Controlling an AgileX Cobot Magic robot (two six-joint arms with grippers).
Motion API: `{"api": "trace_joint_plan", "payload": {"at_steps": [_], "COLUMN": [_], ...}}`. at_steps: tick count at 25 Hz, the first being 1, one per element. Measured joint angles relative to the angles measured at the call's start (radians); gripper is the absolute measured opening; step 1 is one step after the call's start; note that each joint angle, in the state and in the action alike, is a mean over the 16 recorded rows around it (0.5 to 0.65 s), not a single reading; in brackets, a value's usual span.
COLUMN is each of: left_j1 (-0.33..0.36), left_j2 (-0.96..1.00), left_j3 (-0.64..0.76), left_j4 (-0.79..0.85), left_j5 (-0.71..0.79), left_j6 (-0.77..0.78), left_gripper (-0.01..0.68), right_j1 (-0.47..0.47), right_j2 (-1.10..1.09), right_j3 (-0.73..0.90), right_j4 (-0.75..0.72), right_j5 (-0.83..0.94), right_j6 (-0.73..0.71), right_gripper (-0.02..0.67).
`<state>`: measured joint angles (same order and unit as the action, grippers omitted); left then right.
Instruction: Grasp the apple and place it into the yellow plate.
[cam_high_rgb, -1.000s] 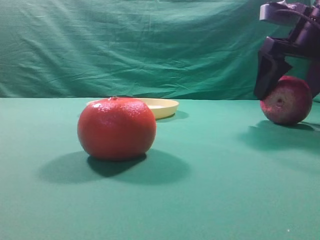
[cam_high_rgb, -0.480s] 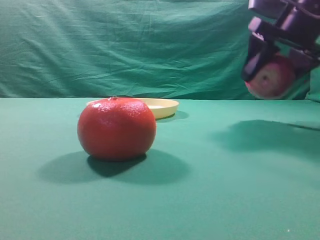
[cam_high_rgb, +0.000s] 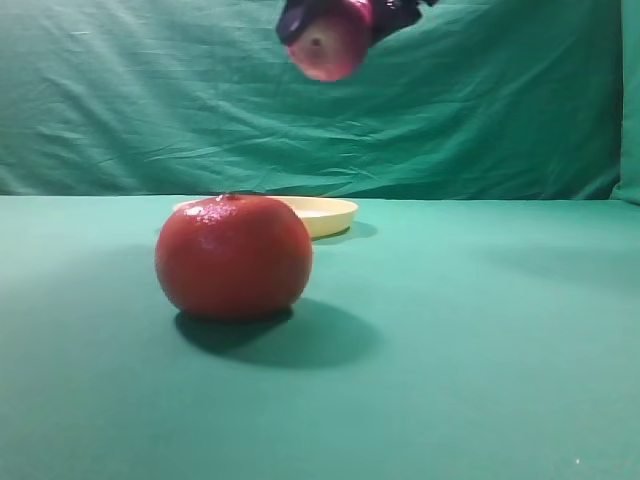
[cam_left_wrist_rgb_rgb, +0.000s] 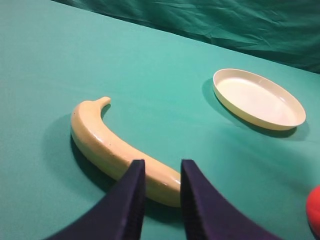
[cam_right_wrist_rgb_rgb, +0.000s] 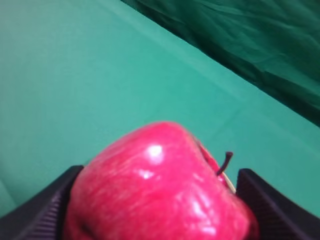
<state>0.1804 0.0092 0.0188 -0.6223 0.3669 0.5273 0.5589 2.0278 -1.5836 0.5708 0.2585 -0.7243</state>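
So the apple (cam_high_rgb: 326, 42) is way up in the air right now, clamped in the right gripper (cam_high_rgb: 340, 18) near the top edge of the high view, well above the table (cam_high_rgb: 480, 340). From the wrist cam on that arm the apple (cam_right_wrist_rgb_rgb: 160, 187) fills the space between the two dark fingers (cam_right_wrist_rgb_rgb: 37, 212), one pressed on each side, stem sticking up to the right. So it's gripped, not resting on anything.

It hangs roughly above the plate (cam_high_rgb: 325, 213), which sits on the green cloth behind the orange fruit (cam_high_rgb: 233, 257). Plate has nothing in it as far as I can see.

The left gripper (cam_left_wrist_rgb_rgb: 159, 200) hovers low over a banana (cam_left_wrist_rgb_rgb: 112, 147), fingers close together with only a thin gap, holding nothing. Looks pretty much closed to me.

Count: one apple, one yellow plate, one big orange-red fruit, one banana, two grippers. The fruit also peeks in at the right edge of the left wrist view.
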Motion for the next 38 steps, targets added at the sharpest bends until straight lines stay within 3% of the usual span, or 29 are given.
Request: {"api": "trace_joint_plan", "payload": {"at_steps": [10,15,19,23,31,34,38], "left_j1": [0.000,0.000,0.000,0.000,0.000,0.000,0.000], "left_j2": [0.000,0.000,0.000,0.000,0.000,0.000,0.000], "left_j3": [0.000,0.000,0.000,0.000,0.000,0.000,0.000], "left_j4": [0.000,0.000,0.000,0.000,0.000,0.000,0.000], "left_j5": [0.000,0.000,0.000,0.000,0.000,0.000,0.000], "left_j6": [0.000,0.000,0.000,0.000,0.000,0.000,0.000], "left_gripper": [0.157,0.157,0.157,0.157,0.157,0.157,0.157], "right_j1": [0.012,-0.005,-0.032,-0.068,-0.123,-0.132,-0.135], "right_j2": [0.019,-0.050,-0.139,-0.245,-0.473,-0.572,-0.728], "right_j3": [0.000,0.000,0.000,0.000,0.013,0.047,0.138], "right_j4": [0.005,0.006,0.001,-0.026,-0.222,-0.316,-0.424], "right_j5": [-0.050,0.012,0.113,0.254,0.536,0.593,0.609], "right_j6": [-0.022,-0.019,0.011,0.074,0.354,0.468,0.595], "right_gripper": [0.627,0.622,0.523,0.362,0.069,0.015,0.000]}}
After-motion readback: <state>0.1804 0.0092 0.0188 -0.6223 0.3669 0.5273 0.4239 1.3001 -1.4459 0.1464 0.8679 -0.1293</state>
